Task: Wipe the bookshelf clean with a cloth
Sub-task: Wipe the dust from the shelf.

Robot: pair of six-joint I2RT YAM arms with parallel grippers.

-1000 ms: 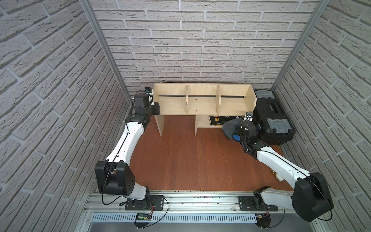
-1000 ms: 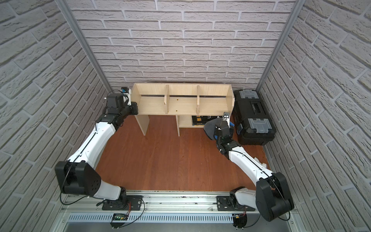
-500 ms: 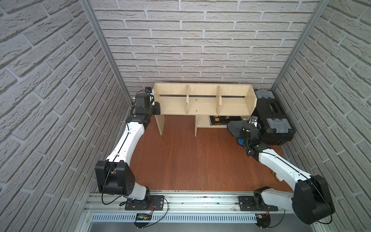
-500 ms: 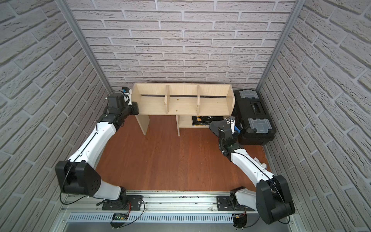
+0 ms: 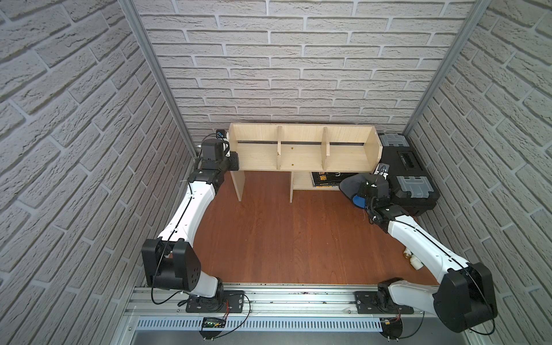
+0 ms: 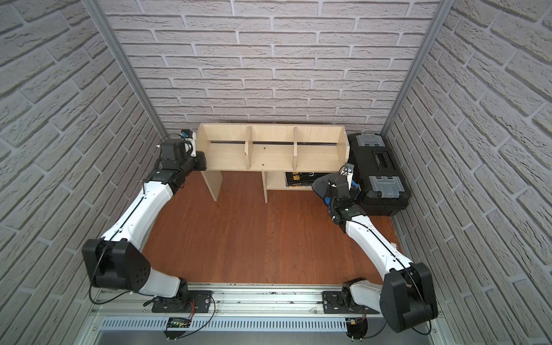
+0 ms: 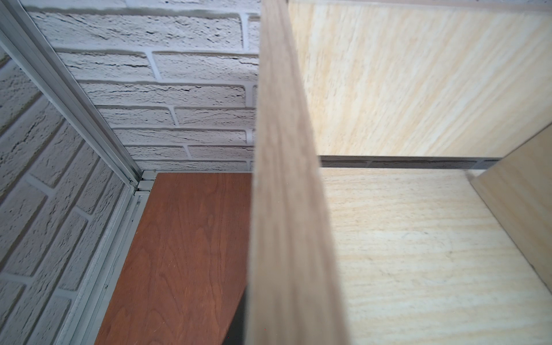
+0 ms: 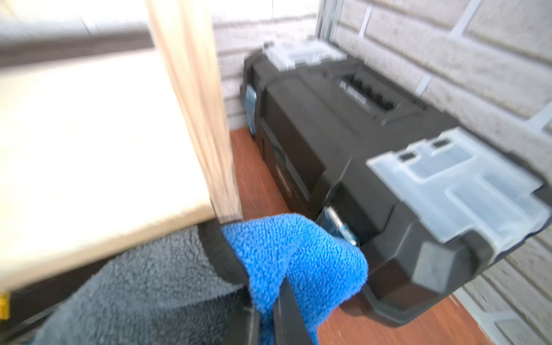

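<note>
By the shelf (image 5: pixel 298 152), the right gripper (image 8: pixel 268 316) pinched the cloth (image 8: pixel 298 260) at its blue fold, which looked soft, floppy, best gripped bunched, while the left gripper (image 5: pixel 236 161) clamped the far panel.

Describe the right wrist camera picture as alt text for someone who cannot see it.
The right gripper pinches a soft blue-and-grey towel close to the blurred end panel of a low light-wood bookshelf. A black plastic toolbox with grey latches stands beside the shelf on a reddish wooden floor.
</note>
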